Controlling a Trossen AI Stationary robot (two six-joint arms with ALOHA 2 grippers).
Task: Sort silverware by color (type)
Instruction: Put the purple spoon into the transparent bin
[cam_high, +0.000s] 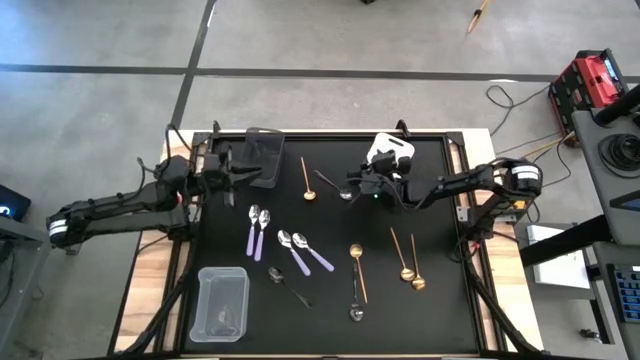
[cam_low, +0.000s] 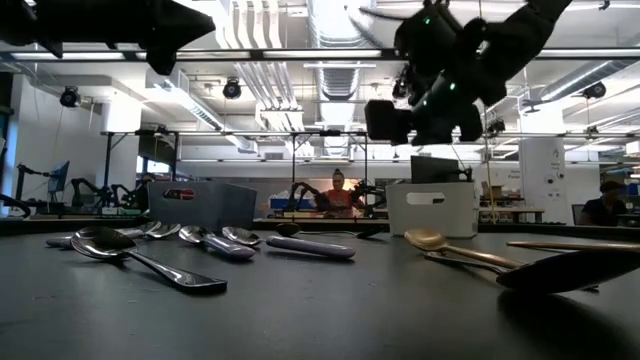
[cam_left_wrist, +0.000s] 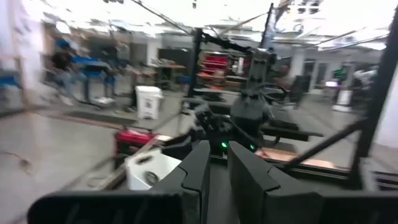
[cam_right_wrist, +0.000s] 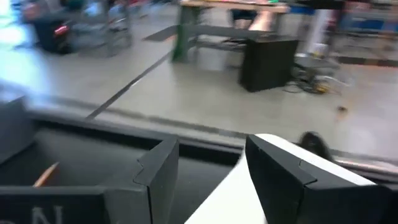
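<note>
I had the black table (cam_high: 330, 330) spread wide under both arms, with open mat along its near edge and between the spoon groups. Of the containers, the clear plastic bin (cam_high: 221, 303) sat at the near left corner; I could make out something small inside it but not what. The dark bin (cam_high: 264, 156) stood at the far left edge and the white bin (cam_high: 391, 150) at the far edge toward the right; the dark bin looked empty, and the white one was partly hidden from me by an arm.

My left tool (cam_high: 238, 166) hung just beside the dark bin, fingers (cam_left_wrist: 198, 174) nearly together with only a slit between them, nothing visible in it. My right tool (cam_high: 357, 185) hovered in front of the white bin, jaws standing wide and empty.

The silverware lay loose on the mat: lilac-handled spoons (cam_high: 256, 230) left of centre, two more lilac-handled spoons (cam_high: 305, 251) at the middle, a gold spoon (cam_high: 307, 180) near the far edge, gold spoons (cam_high: 408, 263) to the right, another gold spoon (cam_high: 357, 268) near centre, and dark spoons (cam_high: 288, 284) toward the near side. A dark spoon (cam_high: 334, 186) lay just by the right tool.
</note>
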